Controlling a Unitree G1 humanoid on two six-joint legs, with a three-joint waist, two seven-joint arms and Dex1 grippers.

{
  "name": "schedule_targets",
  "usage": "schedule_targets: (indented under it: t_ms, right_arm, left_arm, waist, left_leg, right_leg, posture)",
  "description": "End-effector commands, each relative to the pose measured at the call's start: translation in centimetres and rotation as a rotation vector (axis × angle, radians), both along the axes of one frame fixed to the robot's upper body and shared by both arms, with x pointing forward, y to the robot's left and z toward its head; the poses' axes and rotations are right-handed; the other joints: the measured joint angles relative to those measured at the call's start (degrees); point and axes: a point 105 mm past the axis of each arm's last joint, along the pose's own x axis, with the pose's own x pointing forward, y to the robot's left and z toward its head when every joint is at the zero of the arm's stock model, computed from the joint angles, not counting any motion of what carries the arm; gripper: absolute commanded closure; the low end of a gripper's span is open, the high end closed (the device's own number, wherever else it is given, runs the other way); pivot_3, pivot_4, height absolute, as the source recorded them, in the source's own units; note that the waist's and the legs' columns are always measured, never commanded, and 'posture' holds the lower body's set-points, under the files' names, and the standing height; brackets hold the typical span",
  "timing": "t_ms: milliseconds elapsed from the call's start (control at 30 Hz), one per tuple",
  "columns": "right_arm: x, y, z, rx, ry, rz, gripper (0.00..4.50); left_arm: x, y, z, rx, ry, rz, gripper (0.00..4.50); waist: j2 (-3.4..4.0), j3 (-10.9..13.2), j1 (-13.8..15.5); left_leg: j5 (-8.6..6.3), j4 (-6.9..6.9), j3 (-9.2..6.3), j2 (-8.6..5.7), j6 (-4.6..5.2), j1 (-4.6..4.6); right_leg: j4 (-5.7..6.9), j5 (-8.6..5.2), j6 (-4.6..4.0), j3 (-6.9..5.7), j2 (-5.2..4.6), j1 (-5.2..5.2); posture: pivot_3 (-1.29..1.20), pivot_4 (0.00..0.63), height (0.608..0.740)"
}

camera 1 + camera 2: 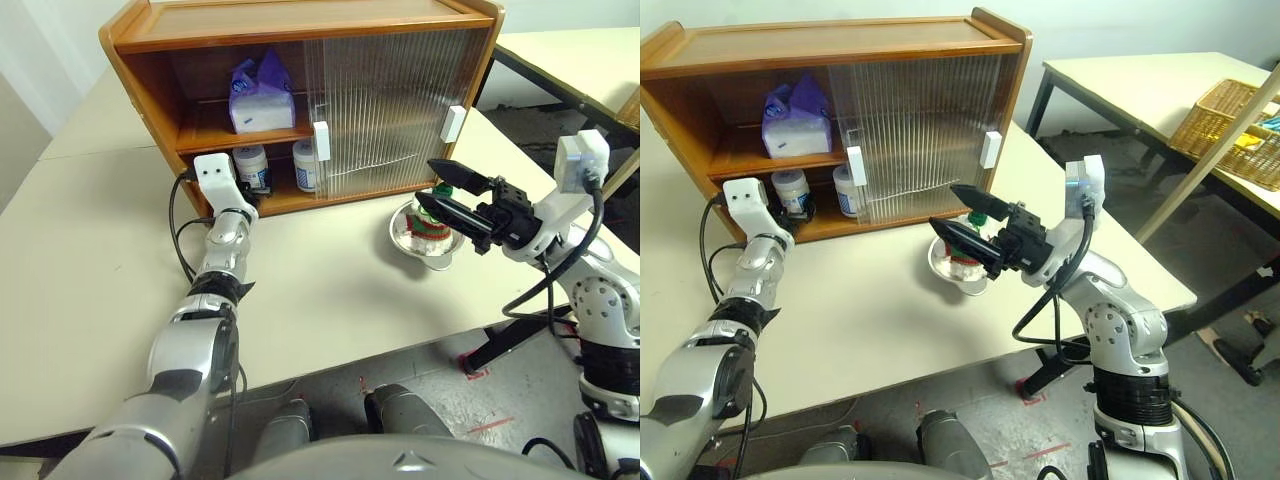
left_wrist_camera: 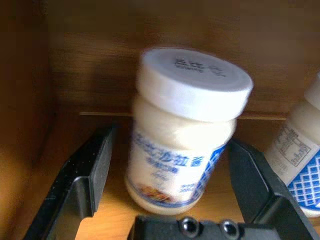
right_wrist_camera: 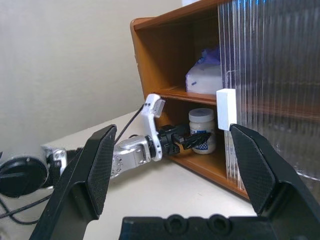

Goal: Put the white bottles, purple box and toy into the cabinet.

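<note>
- A wide cream-coloured tabletop (image 1: 330, 300) carries everything; a grey floor shows below its near edge, and pale walls stand behind.
- A second pale table on dark legs (image 1: 1140, 85) stands to the right, with a woven wicker basket (image 1: 1230, 125) on it.
- One large brown wooden two-shelf cabinet (image 1: 300, 25) sits on the table, its ribbed translucent sliding doors (image 1: 385, 110) with small white handles covering the right half and leaving the left half open.
- One soft lavender tissue pack (image 1: 260, 95) with white tissue at its bottom stands on the upper shelf.
- Two squat white plastic jars with white lids and blue labels stand on the lower shelf: one (image 2: 185, 135) at the left, the other (image 1: 305, 165) beside it, next to the door edge.
- One knitted toy with red and green stripes (image 1: 430, 225) lies in one shallow metal bowl (image 1: 405, 240) on the table in front of the closed doors.
- The left gripper (image 2: 175, 175) is level inside the lower shelf, black fingers spread wide on either side of the left jar, with gaps both sides, gripping nothing.
- The right gripper (image 1: 445, 190) hangs above the bowl and toy, fingers wide apart and empty.
</note>
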Motion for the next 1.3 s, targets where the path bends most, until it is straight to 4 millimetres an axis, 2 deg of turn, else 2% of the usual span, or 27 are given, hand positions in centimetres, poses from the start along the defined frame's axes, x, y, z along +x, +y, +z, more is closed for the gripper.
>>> schedule_targets:
  t_ms: [33,167,367,433,533,633,700,833,933,1000,1133,1200,1300]
  right_arm:
    - [0.3,0.7,0.0,-0.004,-0.01,0.03,0.0]
    - [0.5,0.8,0.0,-0.003,-0.015,0.041,0.0]
    - [0.6,0.9,0.0,-0.002,-0.019,0.052,0.0]
    - [0.6,1.0,0.0,-0.002,-0.02,0.054,0.0]
    - [0.7,1.0,0.0,-0.003,-0.023,0.057,0.0]
    - [0.8,1.0,0.0,-0.002,-0.026,0.058,0.0]
    - [0.8,1.0,0.0,-0.001,-0.028,0.055,0.0]
    - [0.7,0.9,0.0,0.002,-0.03,0.046,0.0]
    - [0.6,0.8,-0.1,0.005,-0.031,0.037,0.0]
    - [0.6,0.8,-0.1,0.007,-0.032,0.032,0.0]
    - [0.5,0.8,-0.1,0.01,-0.033,0.021,0.0]
    - [0.4,0.8,-0.1,0.009,-0.033,0.02,0.0]
    - [0.3,0.6,0.0,0.008,-0.035,0.008,0.0]
  left_arm:
    - [-0.8,0.1,0.2,-0.007,-0.013,-0.006,0.04]
    - [-2.3,-1.0,0.3,0.03,-0.013,-0.084,0.04]
    - [-4.6,-2.4,0.4,0.032,0.01,-0.174,0.04]
    - [-5.2,-3.7,0.5,0.038,0.015,-0.249,0.04]
    - [-6.1,-6.5,0.8,0.042,0.022,-0.392,0.04]
    - [-6.8,-9.5,1.4,0.028,0.026,-0.544,0.65]
    - [-7.1,-11.4,2.1,0.028,0.021,-0.619,1.29]
    - [-7.1,-14.6,3.4,0.017,-0.002,-0.71,2.79]
    - [-6.9,-16.9,4.1,0.005,-0.013,-0.761,3.89]
    - [-6.6,-18.2,4.5,0.001,-0.02,-0.782,4.46]
    - [-5.8,-20.2,5.0,-0.008,-0.03,-0.802,4.46]
    - [-5.5,-20.5,5.1,-0.008,-0.034,-0.8,4.46]
    - [-4.0,-21.2,5.6,-0.02,-0.049,-0.721,4.46]
  waist:
    - [0.0,0.0,0.5]
    - [0.01,0.0,1.8]
    - [0.02,0.0,3.9]
    - [0.03,0.0,4.4]
    - [0.04,-0.1,5.0]
    - [0.06,-0.1,5.3]
    - [0.08,-0.1,5.2]
    - [0.1,-0.1,5.2]
    - [0.14,-0.2,5.2]
    - [0.15,-0.2,5.1]
    - [0.25,-0.2,4.9]
    - [0.27,-0.3,4.8]
    - [0.27,-0.3,4.5]
  left_leg:
    - [0.0,0.0,0.02,0.02,0.0,0.01]
    - [0.02,0.0,0.05,0.03,-0.01,0.02]
    - [-0.02,0.0,0.07,0.07,-0.08,0.05]
    - [-0.14,0.0,0.06,0.12,-0.28,0.06]
    - [-0.49,0.0,-0.01,0.18,-0.88,0.1]
    - [-0.52,0.0,-0.05,0.21,-0.93,0.09]
    - [-0.51,0.0,-0.05,0.22,-0.93,0.09]
    - [-0.48,0.01,-0.05,0.24,-0.88,0.09]
    - [-0.02,0.06,-0.05,0.25,-0.12,0.13]
    - [0.01,0.07,-0.04,0.25,-0.1,0.15]
    - [0.02,0.17,-0.05,0.26,-0.08,0.19]
    - [0.02,0.22,-0.04,0.28,-0.07,0.19]
    - [0.03,0.27,-0.04,0.29,-0.06,0.19]
  right_leg:
    - [0.0,0.02,-0.03,0.0,0.0,-0.01]
    - [0.01,0.07,-0.17,-0.02,0.0,-0.02]
    - [0.04,0.37,-0.94,-0.01,-0.1,-0.07]
    - [0.03,0.49,-1.49,0.05,-0.2,-0.15]
    - [0.04,0.52,-1.6,0.09,-0.33,-0.41]
    - [0.08,0.55,-1.66,0.08,-0.33,-0.44]
    - [0.12,0.58,-1.71,0.07,-0.33,-0.38]
    - [0.25,0.6,-1.73,0.07,-0.32,-0.22]
    - [0.33,0.59,-1.7,0.06,-0.31,-0.18]
    - [0.32,0.56,-1.59,0.06,-0.3,-0.14]
    - [0.33,0.53,-1.42,0.06,-0.3,-0.06]
    - [0.32,0.53,-1.34,0.06,-0.3,-0.04]
    - [0.32,0.3,-0.83,0.06,-0.29,-0.01]
  posture:
    - [-0.15,0.044,0.74]
    - [-0.14,0.041,0.74]
    - [-0.13,0.035,0.74]
    - [-0.13,0.031,0.74]
    - [-0.13,0.029,0.74]
    - [-0.13,0.022,0.74]
    - [-0.13,0.021,0.74]
    - [-0.14,0.016,0.74]
    - [-0.15,0.014,0.74]
    - [-0.16,0.012,0.74]
    - [-0.18,0.013,0.74]
    - [-0.19,0.013,0.74]
    - [-0.2,0.014,0.74]
